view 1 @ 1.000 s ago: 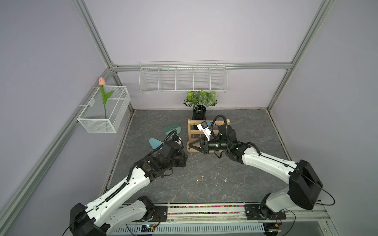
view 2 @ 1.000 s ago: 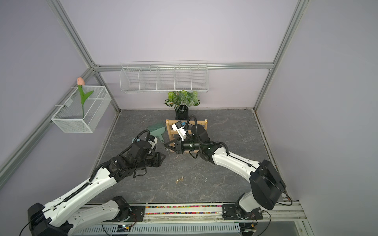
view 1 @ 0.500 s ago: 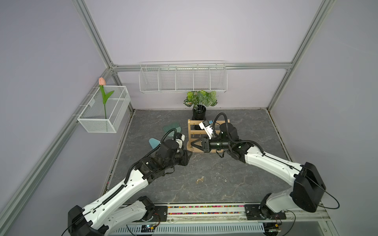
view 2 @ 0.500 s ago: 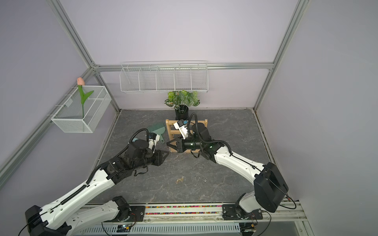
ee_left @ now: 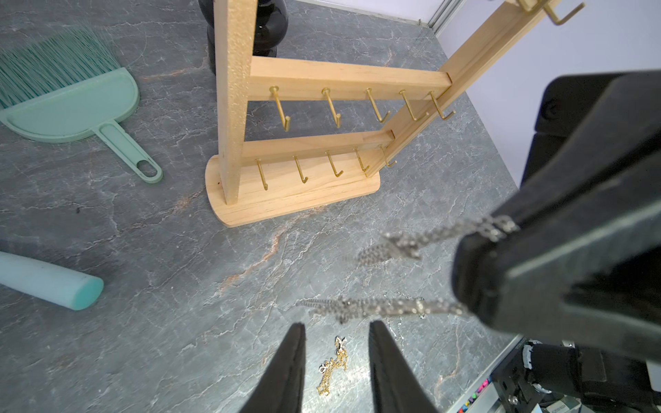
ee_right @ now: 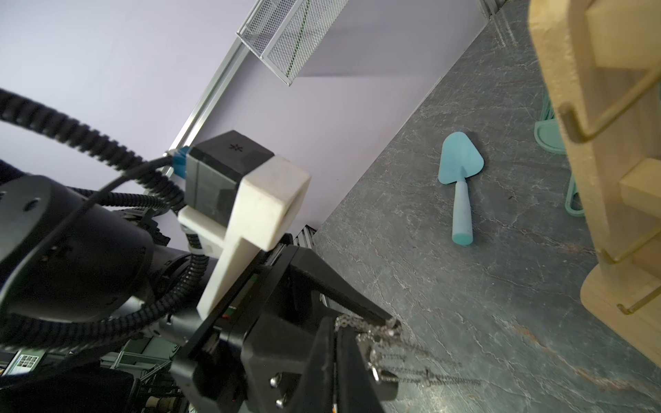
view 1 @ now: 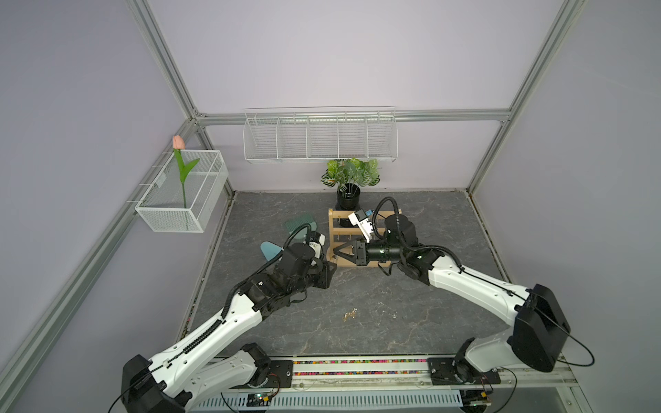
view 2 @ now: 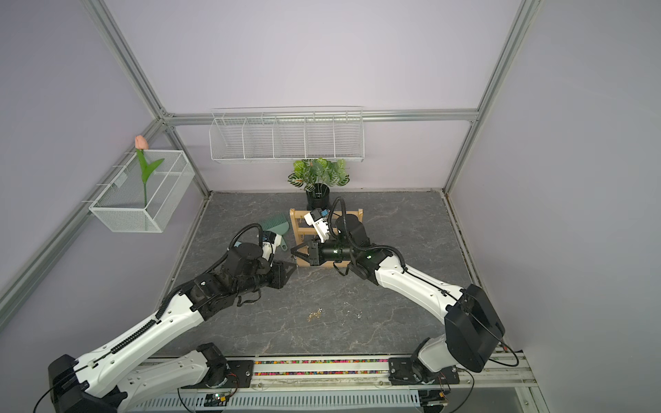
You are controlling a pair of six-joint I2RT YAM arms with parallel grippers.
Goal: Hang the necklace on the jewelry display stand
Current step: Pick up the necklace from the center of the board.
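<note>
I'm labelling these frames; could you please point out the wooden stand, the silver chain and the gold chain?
wooden stand (ee_left: 297,204): left wrist view, on its flat base.
silver chain (ee_left: 386,306): left wrist view, on its lower strand.
gold chain (ee_left: 334,364): left wrist view, on its middle links.

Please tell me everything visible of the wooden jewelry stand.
The jewelry display stand is light wood: two uprights joined by crossbars with rows of gold hooks, on a flat oblong base. It stands upright on the grey table, in front of a black pot. The hooks in view are empty. In the left wrist view only the table touches it.
</note>
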